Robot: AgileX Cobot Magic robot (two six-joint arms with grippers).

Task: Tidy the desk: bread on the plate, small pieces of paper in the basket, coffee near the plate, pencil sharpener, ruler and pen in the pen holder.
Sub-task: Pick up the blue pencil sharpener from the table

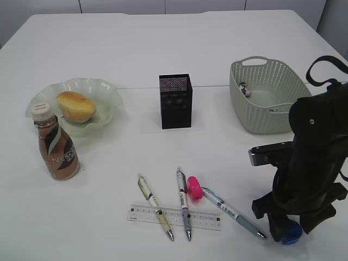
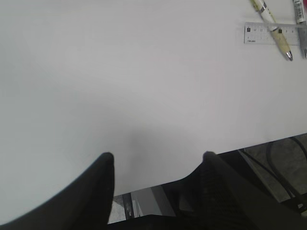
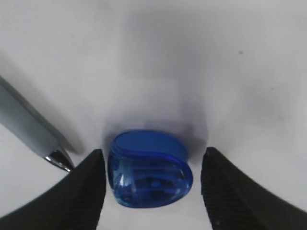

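A: Where is the right gripper [image 3: 151, 177]?

B: Lower right of the exterior view, down at the white desk [image 1: 163, 49]. Its jaws stand spread on either side of a translucent blue plastic pencil sharpener [image 3: 148, 175], with small gaps showing, so nothing is clamped.

A: The left gripper [image 2: 158, 165]?

B: Spread apart over bare tabletop, holding nothing.

A: And the rest?

B: The golden-brown oval bread [image 1: 76, 106] lies in the ruffled pale green glass plate [image 1: 103, 87] at left, the brown Nescafe coffee bottle [image 1: 57, 149] just below it. The clear plastic ruler [image 1: 204, 219] lies bottom centre under two pens.
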